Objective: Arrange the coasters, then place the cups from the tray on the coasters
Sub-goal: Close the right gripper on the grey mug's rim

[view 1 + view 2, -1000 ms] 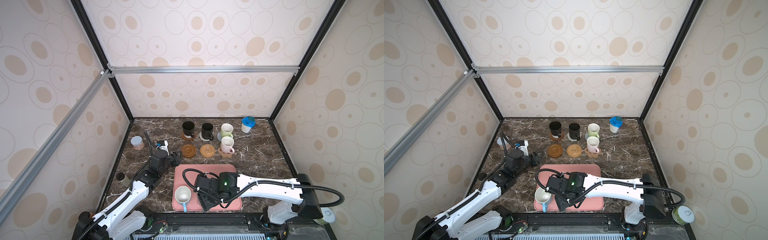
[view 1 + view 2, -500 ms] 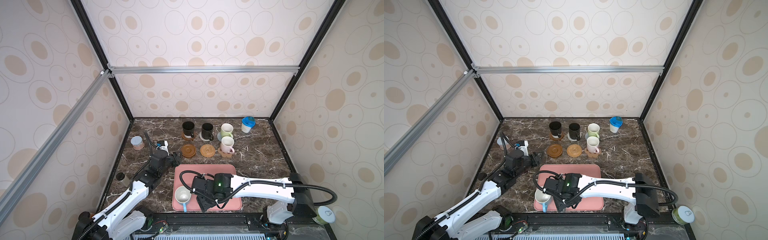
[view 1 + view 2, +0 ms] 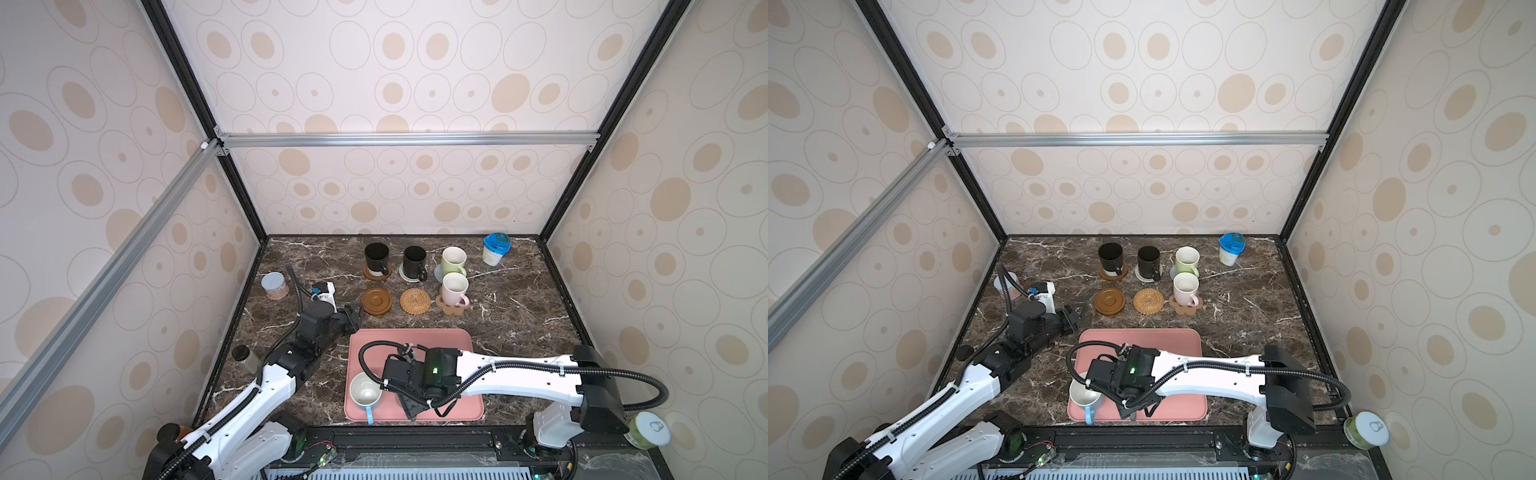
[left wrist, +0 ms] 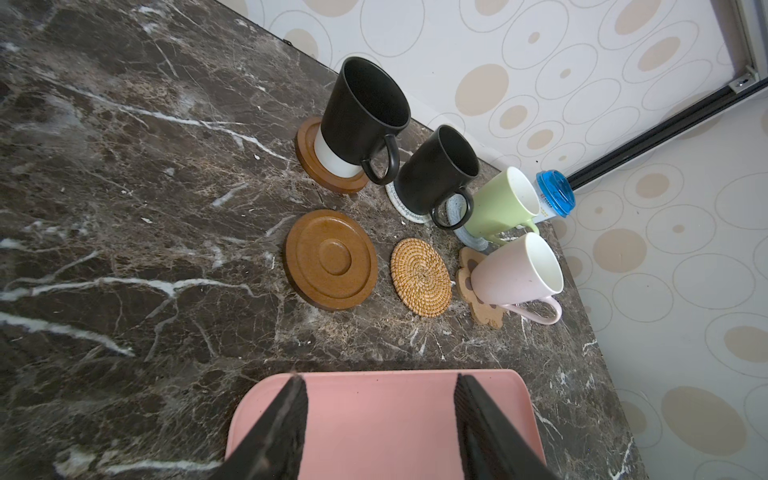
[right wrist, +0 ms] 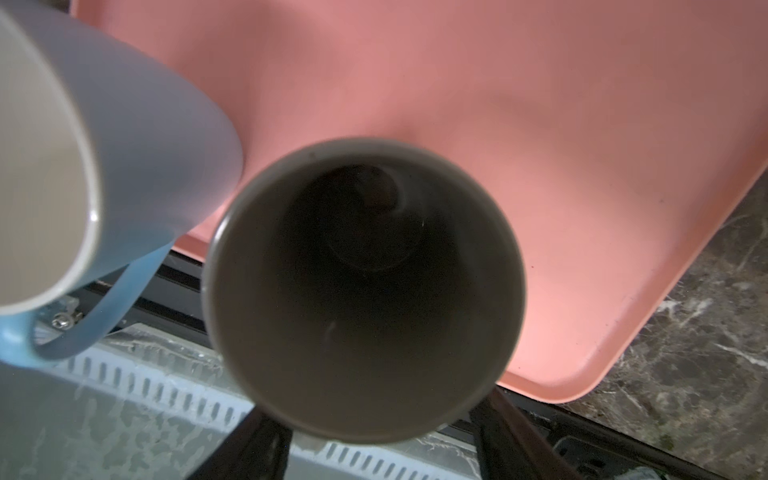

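Right wrist, grey cup [image 5: 361, 291], shadowed inside, seemingly on tray [image 5: 540, 104]

Marble table [image 3: 519, 307] holds tray [image 3: 415, 340], 6 coasters [image 3: 376, 302], tub [image 3: 494, 249], jar [image 3: 274, 286].

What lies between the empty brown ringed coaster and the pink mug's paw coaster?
A bare tan rattan coaster, seen in both top views and the left wrist view.

No legible text, brand, number or sign anywhere in view. Faint orange print on white plastic tub with blue lid [image 4: 547, 210] at far edge of dark marble desk [image 3: 519, 299], too small to read. Top of pale green round can [image 3: 646, 430] shows only a pull-tab outline, no lettering readable.
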Robot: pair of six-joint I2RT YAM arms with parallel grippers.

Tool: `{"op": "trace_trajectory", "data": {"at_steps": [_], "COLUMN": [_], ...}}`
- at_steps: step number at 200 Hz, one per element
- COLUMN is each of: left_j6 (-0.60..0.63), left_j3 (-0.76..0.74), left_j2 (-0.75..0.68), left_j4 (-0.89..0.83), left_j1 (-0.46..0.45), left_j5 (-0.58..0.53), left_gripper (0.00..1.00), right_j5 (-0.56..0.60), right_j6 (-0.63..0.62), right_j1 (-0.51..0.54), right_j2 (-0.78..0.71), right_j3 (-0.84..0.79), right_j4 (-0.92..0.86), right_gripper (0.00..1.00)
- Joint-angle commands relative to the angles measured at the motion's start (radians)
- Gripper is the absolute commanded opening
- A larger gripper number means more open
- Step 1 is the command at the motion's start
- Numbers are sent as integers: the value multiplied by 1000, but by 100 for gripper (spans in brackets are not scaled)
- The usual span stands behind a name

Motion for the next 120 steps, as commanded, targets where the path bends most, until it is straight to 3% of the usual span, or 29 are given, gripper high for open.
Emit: {"op": "trace_trajectory", "data": {"at_steps": [1, 45, 120], "left_j6": [-14, -16, -12], "left_j3": [-12, -25, -29], "left_j2": [-15, -10, 2], "left_j4": [-11, 5, 20], "left_j1": [-2, -2, -2], "left_j5": [-14, -4, 4], "left_gripper": [58, 58, 58], "right_j5": [55, 66, 80], "right_j6": [25, 39, 44], "right_j1": [5, 6, 4], "right_j2": [18, 12, 18], "right_j3": [11, -7, -42], "right_j4": [-54, -57, -14], "right_gripper": [68, 66, 49]}}
